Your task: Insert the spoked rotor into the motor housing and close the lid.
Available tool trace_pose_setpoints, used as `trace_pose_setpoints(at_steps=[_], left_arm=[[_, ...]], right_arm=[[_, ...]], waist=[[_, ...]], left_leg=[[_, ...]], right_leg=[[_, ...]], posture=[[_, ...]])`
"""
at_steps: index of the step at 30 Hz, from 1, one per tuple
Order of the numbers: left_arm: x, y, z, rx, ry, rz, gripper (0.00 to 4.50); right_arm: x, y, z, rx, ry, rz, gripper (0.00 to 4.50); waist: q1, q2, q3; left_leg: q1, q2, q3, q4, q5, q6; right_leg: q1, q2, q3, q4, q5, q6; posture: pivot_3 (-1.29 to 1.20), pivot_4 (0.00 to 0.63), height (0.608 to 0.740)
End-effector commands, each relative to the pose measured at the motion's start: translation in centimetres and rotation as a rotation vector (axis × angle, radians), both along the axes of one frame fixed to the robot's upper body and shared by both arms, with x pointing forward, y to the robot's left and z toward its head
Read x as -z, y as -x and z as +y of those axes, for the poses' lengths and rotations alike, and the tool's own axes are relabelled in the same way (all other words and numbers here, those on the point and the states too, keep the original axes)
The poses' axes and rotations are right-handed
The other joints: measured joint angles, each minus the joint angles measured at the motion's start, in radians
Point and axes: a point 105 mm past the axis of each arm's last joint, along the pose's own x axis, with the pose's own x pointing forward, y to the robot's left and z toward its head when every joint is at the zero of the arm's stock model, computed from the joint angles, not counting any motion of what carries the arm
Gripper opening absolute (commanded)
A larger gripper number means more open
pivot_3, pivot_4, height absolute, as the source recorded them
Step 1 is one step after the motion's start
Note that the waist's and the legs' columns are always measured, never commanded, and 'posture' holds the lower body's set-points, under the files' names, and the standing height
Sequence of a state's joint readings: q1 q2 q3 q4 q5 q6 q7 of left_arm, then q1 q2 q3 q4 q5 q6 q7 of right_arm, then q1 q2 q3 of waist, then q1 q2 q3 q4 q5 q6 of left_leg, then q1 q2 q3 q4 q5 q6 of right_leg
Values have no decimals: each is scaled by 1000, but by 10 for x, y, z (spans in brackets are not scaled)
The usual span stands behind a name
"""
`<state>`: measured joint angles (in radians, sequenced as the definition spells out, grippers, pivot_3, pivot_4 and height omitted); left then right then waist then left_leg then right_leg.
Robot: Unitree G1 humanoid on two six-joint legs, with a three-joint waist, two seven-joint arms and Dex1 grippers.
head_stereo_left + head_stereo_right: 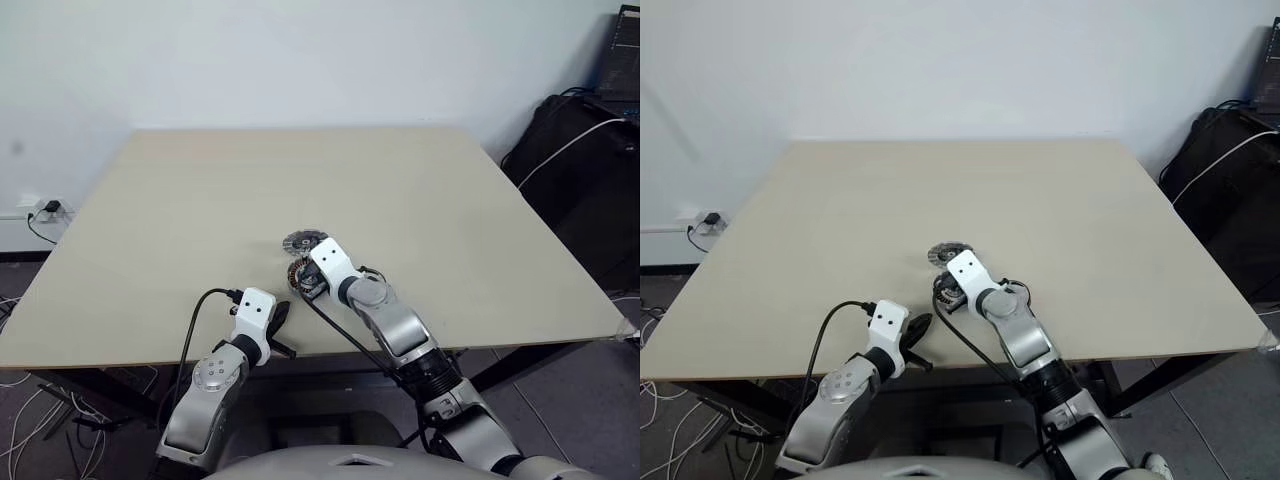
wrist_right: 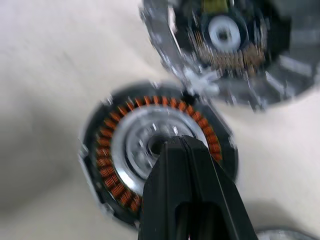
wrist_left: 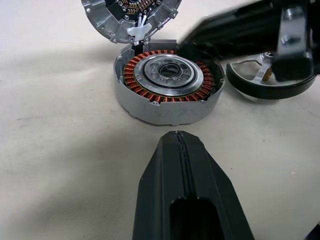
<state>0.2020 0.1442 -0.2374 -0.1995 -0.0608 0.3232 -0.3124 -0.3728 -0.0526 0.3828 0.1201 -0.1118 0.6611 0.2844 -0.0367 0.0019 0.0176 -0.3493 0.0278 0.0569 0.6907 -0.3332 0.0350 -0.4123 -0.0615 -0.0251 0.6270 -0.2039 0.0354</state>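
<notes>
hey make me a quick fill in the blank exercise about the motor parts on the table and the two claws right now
1. The motor housing has a ring of ____-coloured windings around its silver centre.
2. The lid stands ____, hinged at the housing's edge.
3. The left claw has its fingers ____.
4. The spoked rotor lies on the ____ beside the housing.

Missing words: copper; open; shut; table

A pale beige table (image 1: 200,220) stands against a white wall (image 1: 300,60). A black bag (image 1: 580,170) with a white cable (image 1: 565,150) sits beside it, and a power socket is on the wall.
</notes>
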Motion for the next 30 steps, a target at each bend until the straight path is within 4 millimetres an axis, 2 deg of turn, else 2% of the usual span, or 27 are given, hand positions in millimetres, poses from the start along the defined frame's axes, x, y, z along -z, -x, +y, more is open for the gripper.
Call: trace_pose_setpoints(at_steps=[1, 5, 12, 14, 19, 26, 28, 30], left_arm=[[-8, -2, -1, 6, 8, -30, 0], [-8, -2, 1, -2, 6, -29, 0], [-8, -2, 3, -14, 7, -31, 0], [-8, -2, 3, -16, 6, -30, 0], [-8, -2, 1, -8, 9, -28, 0], [-8, -3, 0, 0, 9, -28, 0], [-8, -3, 0, -2, 10, -28, 0], [-8, -2, 1, -4, 10, -27, 0]], right_arm=[[-21, -12, 11, -22, -30, -82, 16], [-17, -15, 10, -17, -25, -70, 16], [23, -6, -14, 17, 57, 41, 16], [26, -4, -19, 23, 69, 49, 16], [13, -7, -14, 16, 31, 13, 16], [-33, -18, 9, -14, -124, -137, 16], [-35, -19, 10, -9, -141, -146, 16], [-25, -19, 7, -6, -121, -118, 16]], waist=[[0, 0, 0], [1, 0, 0], [0, 0, 0], [1, 0, 0], [1, 1, -1], [0, 1, 0], [0, 1, 0], [0, 1, 0]], left_leg=[[0, 0, 0, 0, 0, 0], [0, 0, 0, 0, 0, 0], [0, 0, 0, 0, 0, 0], [0, 0, 0, 0, 0, 0], [1, 0, 0, 0, 0, 0], [0, 0, 0, -1, 0, 0], [0, 0, 0, -1, 0, 0], [0, 0, 0, -1, 0, 0]], right_leg=[[0, 0, 0, 0, 0, 0], [0, 0, 0, 0, 0, 0], [0, 0, 0, 0, 0, 0], [1, 0, 0, 0, 0, 0], [2, 0, 0, 0, 0, 0], [0, 0, 0, 0, 0, 0], [0, 0, 0, 0, 0, 0], [0, 0, 0, 0, 0, 0]], posture=[[0, 0, 740], [0, 0, 740], [0, 0, 740], [0, 0, 740], [0, 0, 740], [0, 0, 740], [0, 0, 740], [0, 0, 740]])
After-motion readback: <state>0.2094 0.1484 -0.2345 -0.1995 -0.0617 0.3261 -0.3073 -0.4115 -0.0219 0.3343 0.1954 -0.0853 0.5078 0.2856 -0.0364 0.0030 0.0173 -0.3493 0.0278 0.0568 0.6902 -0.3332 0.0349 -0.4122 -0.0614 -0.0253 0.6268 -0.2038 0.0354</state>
